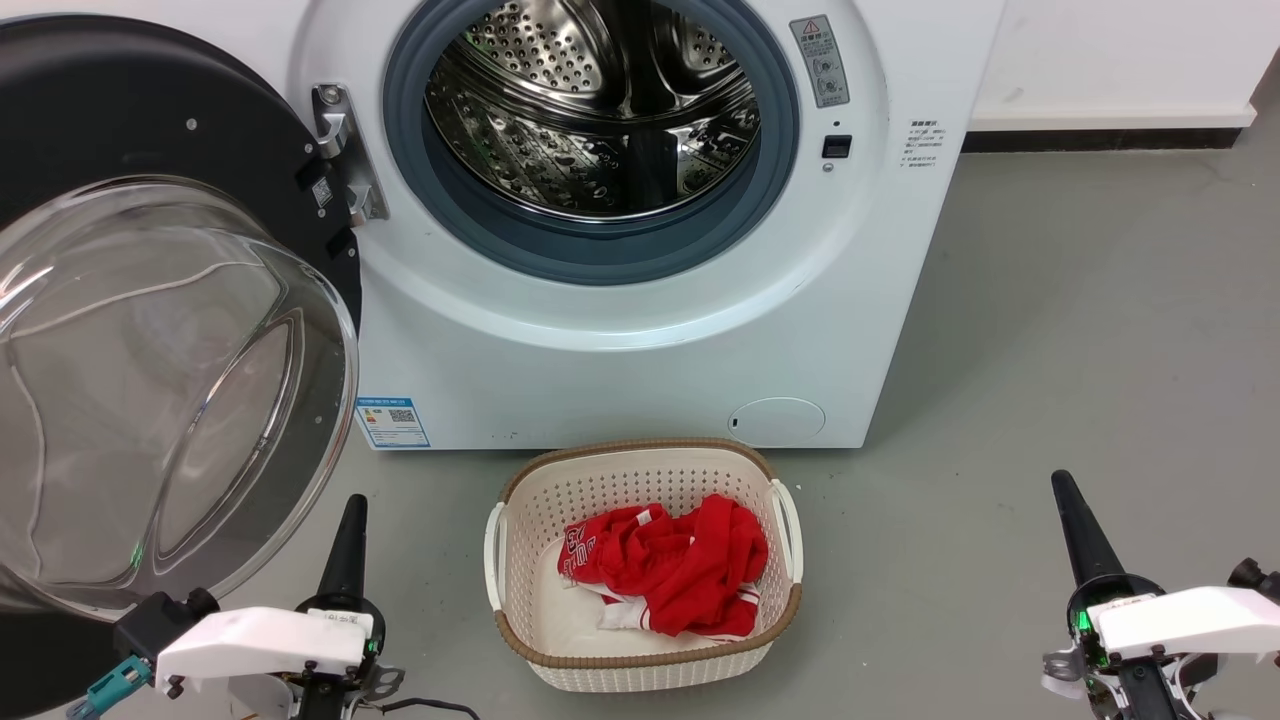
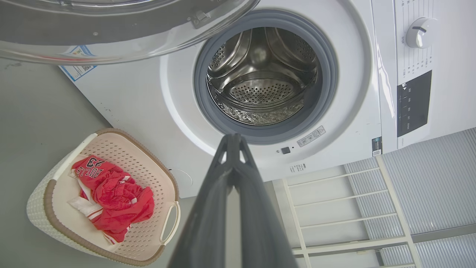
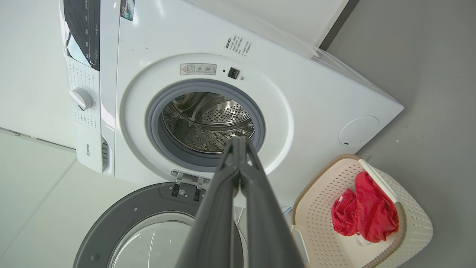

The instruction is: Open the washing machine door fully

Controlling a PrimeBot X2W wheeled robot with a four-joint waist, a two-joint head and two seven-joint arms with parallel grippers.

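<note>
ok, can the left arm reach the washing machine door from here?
Probably yes: the left tool sits close beside the washing machine door, nothing between them; the laundry basket stands to its right.

Basket (image 1: 640,447) w/ garment (image 1: 680,565) sits before washing machine (image 1: 620,370), door (image 1: 150,330) to its left

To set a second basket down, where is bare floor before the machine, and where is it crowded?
Bare grey floor lies right of the laundry basket, up to the right gripper, and right of the washing machine toward the wall. Crowded: the left, where the open washing machine door overhangs beside the left gripper.
</note>
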